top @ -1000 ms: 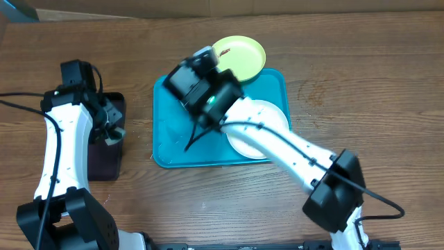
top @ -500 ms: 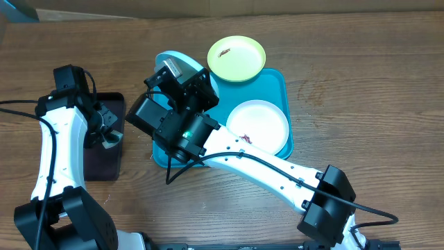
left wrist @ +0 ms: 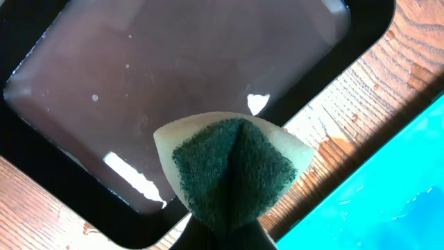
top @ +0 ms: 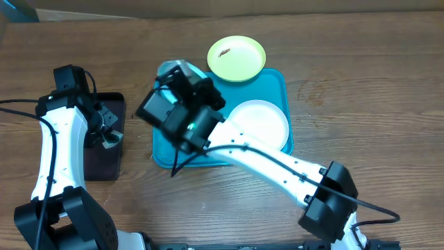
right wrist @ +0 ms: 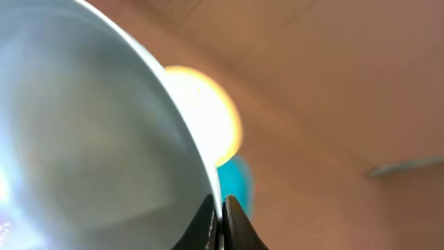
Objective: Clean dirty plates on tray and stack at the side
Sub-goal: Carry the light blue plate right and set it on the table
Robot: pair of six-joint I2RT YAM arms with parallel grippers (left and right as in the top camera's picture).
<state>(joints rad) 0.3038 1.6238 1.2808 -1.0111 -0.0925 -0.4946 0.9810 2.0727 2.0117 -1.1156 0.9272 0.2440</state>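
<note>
Tray (top: pixel 277 87) lay under my right gripper (right wrist: pixel 220 208), broad enough to catch drips. The smaller black tray (top: pixel 104 163), seemingly wet, sat below my left gripper (left wrist: pixel 229 235). To the right of my right gripper the white plate (top: pixel 260 121) rested on the tray, and beyond it the yellow-green plate (top: pixel 236 57) overhung the far rim. My right jaws pinched the mint-blue plate (right wrist: pixel 83 125) by its rim, tilted up, I judged, for wiping. My left jaws clamped the folded sponge (left wrist: pixel 232 167), likely for wetting.

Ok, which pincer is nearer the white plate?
Right. The right pincer, shut on the mint plate's rim, is over the tray just left of the white plate. The left pincer holds a sponge over the black tray, beyond the tray's left edge.
</note>
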